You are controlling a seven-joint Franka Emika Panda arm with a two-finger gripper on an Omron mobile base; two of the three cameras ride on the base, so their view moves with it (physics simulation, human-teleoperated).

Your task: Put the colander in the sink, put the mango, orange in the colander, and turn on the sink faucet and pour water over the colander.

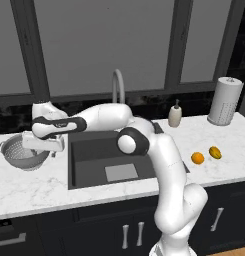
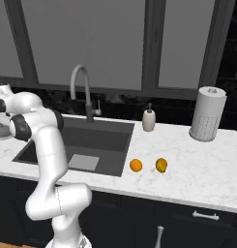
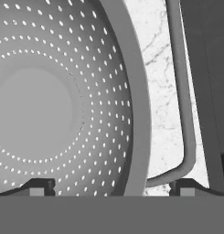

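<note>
Colander (image 1: 16,152) right rim hidden behind hand (image 1: 53,151).

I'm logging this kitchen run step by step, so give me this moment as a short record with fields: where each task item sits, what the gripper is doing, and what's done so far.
colander: silver-grey perforated metal colander on the white marble counter, left of the sink
sink: dark grey rectangular sink, nothing in it
orange: small round orange on the counter right of the sink
mango: yellow-orange mango beside the orange
faucet: tall grey gooseneck faucet, no water visible
gripper: gripper open, fingertips straddling the colander's rim
progress: colander not yet in sink
</note>
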